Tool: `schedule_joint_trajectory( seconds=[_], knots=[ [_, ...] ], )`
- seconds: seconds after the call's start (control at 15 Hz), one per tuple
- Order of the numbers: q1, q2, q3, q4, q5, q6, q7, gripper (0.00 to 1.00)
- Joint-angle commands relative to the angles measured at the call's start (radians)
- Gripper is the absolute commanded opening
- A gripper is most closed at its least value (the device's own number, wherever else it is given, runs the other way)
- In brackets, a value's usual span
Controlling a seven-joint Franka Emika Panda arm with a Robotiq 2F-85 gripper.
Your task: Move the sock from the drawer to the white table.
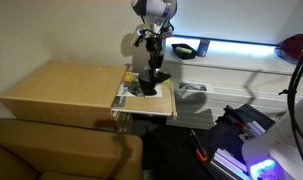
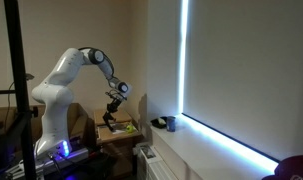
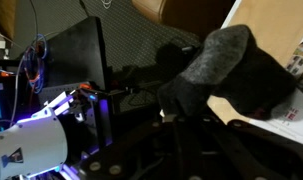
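A grey and dark sock hangs from my gripper, whose fingers are closed on its upper end. In an exterior view my gripper is low over the open drawer of a wooden cabinet; the sock shows there only as a dark patch. The drawer holds white paper. The white windowsill stretches along the window beside the cabinet. It also shows in an exterior view, where my gripper is down at the drawer.
A black object lies on the white windowsill near the drawer, also seen as small items. A brown seat stands in front of the cabinet. The robot base and cables stand beside the drawer.
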Motion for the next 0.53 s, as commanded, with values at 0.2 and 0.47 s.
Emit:
schedule_joint_trajectory(
  seconds=[0.2, 0.47],
  knots=[
    [-0.110, -0.369, -0.080, -0.191, 0.158, -0.018, -0.079, 0.01],
    [-0.124, -0.389, -0.096, -0.158, 0.124, -0.063, -0.098, 0.04]
  ],
)
